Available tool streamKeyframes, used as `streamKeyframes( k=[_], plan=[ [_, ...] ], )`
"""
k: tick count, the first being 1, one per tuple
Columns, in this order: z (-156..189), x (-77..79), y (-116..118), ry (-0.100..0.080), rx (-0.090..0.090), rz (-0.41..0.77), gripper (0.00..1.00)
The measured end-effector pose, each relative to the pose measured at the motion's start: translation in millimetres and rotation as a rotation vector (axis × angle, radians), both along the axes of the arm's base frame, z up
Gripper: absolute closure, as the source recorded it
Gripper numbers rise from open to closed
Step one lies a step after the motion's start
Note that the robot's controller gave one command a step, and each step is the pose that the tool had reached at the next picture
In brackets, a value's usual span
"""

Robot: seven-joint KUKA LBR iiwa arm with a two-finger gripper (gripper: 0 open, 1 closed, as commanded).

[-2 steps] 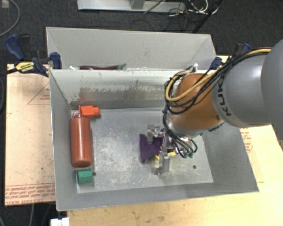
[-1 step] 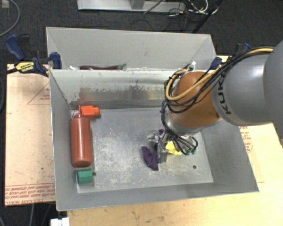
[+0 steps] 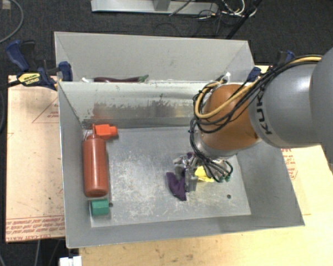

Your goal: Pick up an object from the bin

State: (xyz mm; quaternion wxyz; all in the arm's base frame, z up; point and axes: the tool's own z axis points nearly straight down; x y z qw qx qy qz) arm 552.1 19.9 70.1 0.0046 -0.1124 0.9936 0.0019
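- Tool (image 3: 187, 173) sat over a purple scrap (image 3: 177, 188); open or closed, unclear.
- Yellow piece (image 3: 203, 174) lay just beside it.
- Red bottle (image 3: 95, 168) and green block (image 3: 100, 207) lay well away.

A robotics lab, seen from above. A large grey industrial robot arm (image 3: 299, 104), with black and yellow cables (image 3: 222, 101) looped over its orange wrist cover (image 3: 227, 121), reaches into a grey metal bin (image 3: 155, 54). Around the bin lies a dark carpeted floor (image 3: 55, 10), with loose cords (image 3: 236, 1) and the metal foot of a stand (image 3: 150, 3) at the top.
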Motion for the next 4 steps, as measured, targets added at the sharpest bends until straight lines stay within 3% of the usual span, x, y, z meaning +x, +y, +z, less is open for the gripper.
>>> streamKeyframes(
  k=[4],
  plan=[
    [30.6, -0.1, 0.5, -0.002, 0.001, -0.001, 1.0]
  ],
)
